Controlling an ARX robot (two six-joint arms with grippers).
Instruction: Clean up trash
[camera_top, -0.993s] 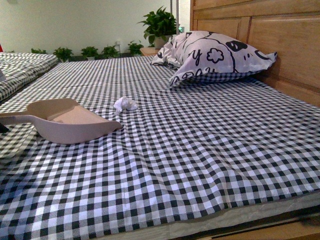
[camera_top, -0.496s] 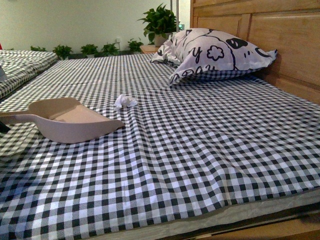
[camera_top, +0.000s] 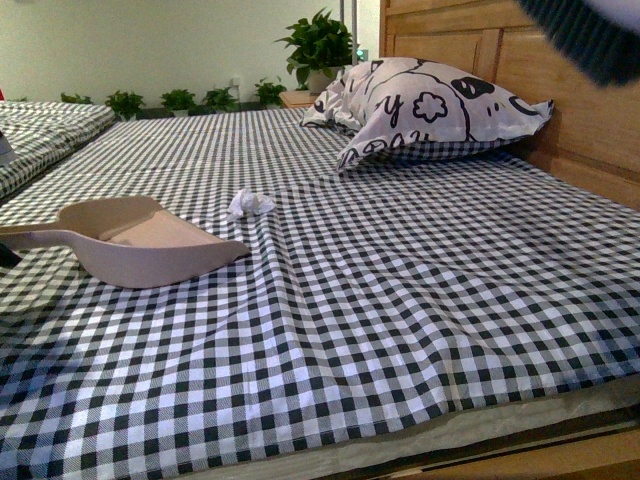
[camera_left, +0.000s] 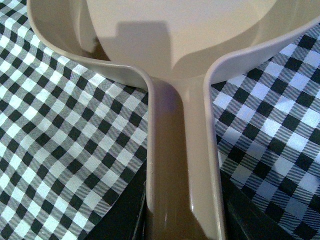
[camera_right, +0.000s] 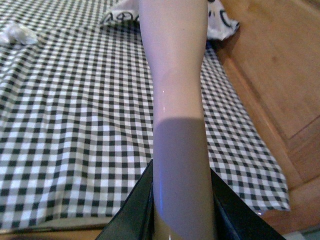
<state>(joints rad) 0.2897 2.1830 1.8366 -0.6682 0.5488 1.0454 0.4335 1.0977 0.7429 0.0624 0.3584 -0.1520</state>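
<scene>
The trash (camera_top: 250, 204), a small crumpled white paper wad, lies on the checked bed sheet just beyond the mouth of the beige-pink dustpan (camera_top: 140, 241). It also shows far off in the right wrist view (camera_right: 17, 33). My left gripper (camera_left: 182, 220) is shut on the dustpan's handle (camera_left: 180, 165), and the pan rests on the sheet. My right gripper (camera_right: 182, 220) is shut on the pale handle of the brush (camera_right: 175, 75). The brush's dark bristles (camera_top: 590, 35) enter the front view at the top right, high above the bed.
A white pillow with black cartoon print (camera_top: 430, 110) leans on the wooden headboard (camera_top: 570, 90) at the back right. Potted plants (camera_top: 320, 45) stand behind the bed. A second checked bed (camera_top: 40, 130) lies at the left. The mattress front edge (camera_top: 450, 430) runs below.
The brush's bristles have come into the front view at the top right. The dustpan has shifted slightly toward the trash. The trash has not moved on the sheet.
</scene>
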